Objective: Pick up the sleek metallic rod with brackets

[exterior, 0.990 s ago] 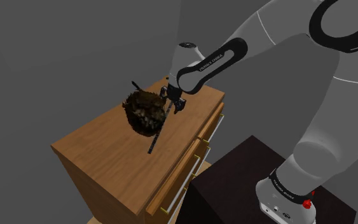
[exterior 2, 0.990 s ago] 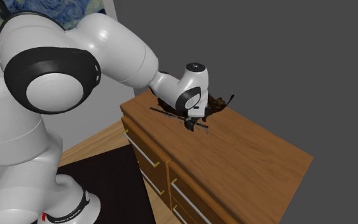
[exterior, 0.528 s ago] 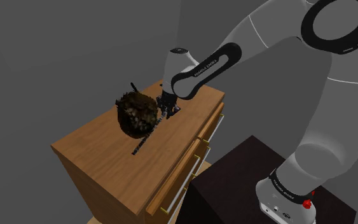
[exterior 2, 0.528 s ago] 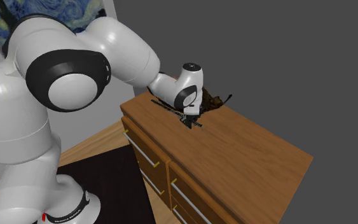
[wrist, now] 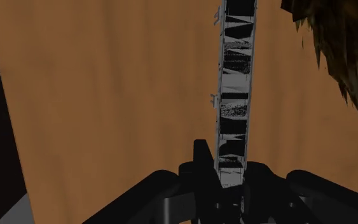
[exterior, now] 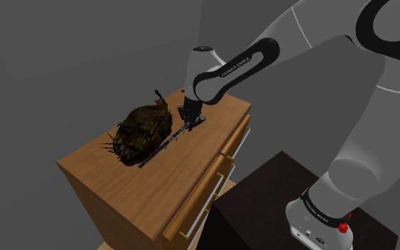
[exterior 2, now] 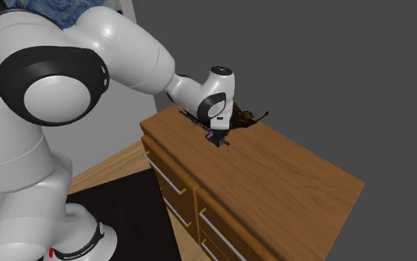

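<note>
In the wrist view the gripper [wrist: 225, 175] is clamped on the rod [wrist: 234, 95]. Its two black fingers [wrist: 202, 162] press against the near end from either side. The rod is a slim strip of silver-grey and black bands with small tabs along one edge. It runs straight away from the jaws across the wooden top of the dresser [wrist: 107, 95].

Just beside the far part of the rod sits a spiky brown lump [wrist: 336, 44], its bristles reaching toward the strip.

In the shoulder view the gripper [exterior: 190, 123] points down over the dresser [exterior: 113, 185], near the edge above the drawers [exterior: 237, 145]. The rod [exterior: 159, 148] slants from it toward that view's lower left, along the edge of the lump [exterior: 141, 131]. Whether the rod's far tip touches the wood or hangs clear of it cannot be told.

The dark stand [exterior: 269, 192] sits below and to that view's right.

In the second exterior view the gripper [exterior 2: 218, 139] hangs over the dresser's top, with the lump [exterior 2: 248, 119] just behind it.
</note>
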Robot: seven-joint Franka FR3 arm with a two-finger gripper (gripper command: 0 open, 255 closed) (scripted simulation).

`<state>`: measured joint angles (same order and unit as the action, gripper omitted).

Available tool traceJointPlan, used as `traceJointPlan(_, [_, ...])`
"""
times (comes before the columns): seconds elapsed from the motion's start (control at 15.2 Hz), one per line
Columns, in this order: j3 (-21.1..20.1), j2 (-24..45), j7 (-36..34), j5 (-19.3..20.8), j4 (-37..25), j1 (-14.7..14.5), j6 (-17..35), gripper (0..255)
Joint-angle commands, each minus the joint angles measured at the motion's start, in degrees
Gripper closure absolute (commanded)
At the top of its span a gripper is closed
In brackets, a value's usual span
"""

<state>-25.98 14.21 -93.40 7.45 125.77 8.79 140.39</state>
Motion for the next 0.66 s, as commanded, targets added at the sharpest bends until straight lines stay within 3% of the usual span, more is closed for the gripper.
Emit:
traceJointPlan(0.0, [-0.3, -1.2, 0.6, -0.9, -0.2, 0.3, -1.3, 255])
traceJointPlan(0.59, [-1.2, -5.2, 2.5, -3.7, -1.6, 1.1, -6.2, 255])
